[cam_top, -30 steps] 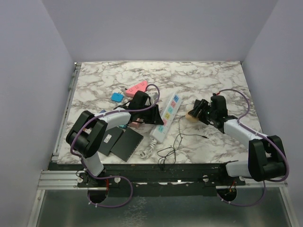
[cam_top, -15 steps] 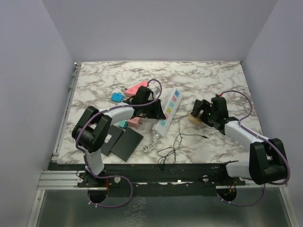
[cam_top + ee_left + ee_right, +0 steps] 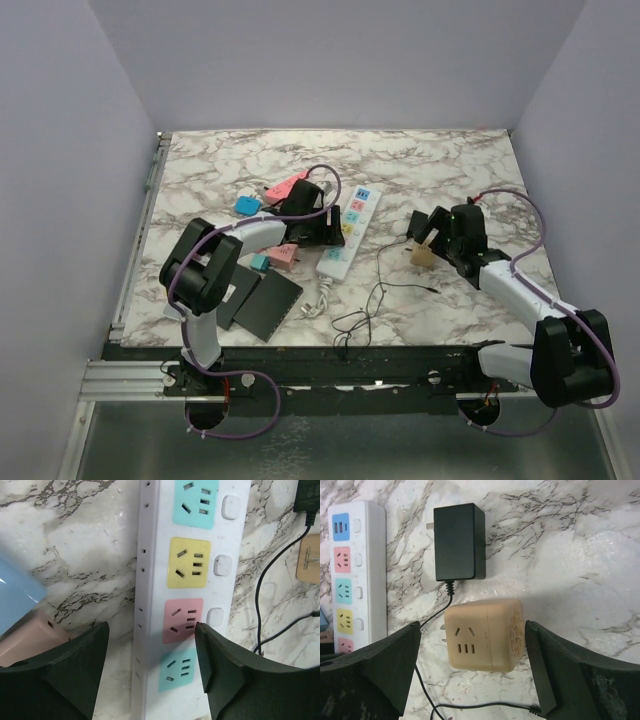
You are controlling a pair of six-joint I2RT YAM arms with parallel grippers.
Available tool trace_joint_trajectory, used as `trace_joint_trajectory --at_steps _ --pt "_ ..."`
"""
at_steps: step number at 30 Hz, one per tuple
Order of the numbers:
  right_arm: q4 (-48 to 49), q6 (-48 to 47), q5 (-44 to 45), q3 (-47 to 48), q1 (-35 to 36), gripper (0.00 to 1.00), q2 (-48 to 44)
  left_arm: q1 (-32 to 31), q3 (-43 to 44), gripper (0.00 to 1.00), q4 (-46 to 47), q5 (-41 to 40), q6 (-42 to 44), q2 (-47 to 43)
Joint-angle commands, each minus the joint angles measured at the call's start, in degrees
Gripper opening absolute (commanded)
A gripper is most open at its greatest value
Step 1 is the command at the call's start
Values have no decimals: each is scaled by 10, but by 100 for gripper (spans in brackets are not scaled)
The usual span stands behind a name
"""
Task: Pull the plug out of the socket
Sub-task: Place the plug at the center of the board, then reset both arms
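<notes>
White plastic, long and flat, the socket runs up between the fingers of my left hand. They stand apart and clamp nothing: one is clear of its edge, the other hangs over the strip beside the pink outlet. My right hand is spread wide around the tan cube plug, which lies apart from the socket with its prongs bare and neither finger touching it. A boxy black adapter lies just beyond. The glossy tabletop is grey-veined marble, and the walls are plain lavender.
</notes>
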Motion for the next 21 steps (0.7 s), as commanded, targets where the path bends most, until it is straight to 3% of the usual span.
trace_joint_trajectory --at_steps 1,11,18,21 --pt "-19 -23 58 5 -3 89 -17 2 12 74 -40 -67 34 1" --pt "-5 -72 93 17 -2 89 -56 2 18 78 -39 -107 90 -87" --pt "34 -154 100 23 -2 90 -135 33 -17 82 -1 -155 94 -218" --pt "11 -195 95 56 -2 89 -152 59 -43 85 17 -219 85 -289"
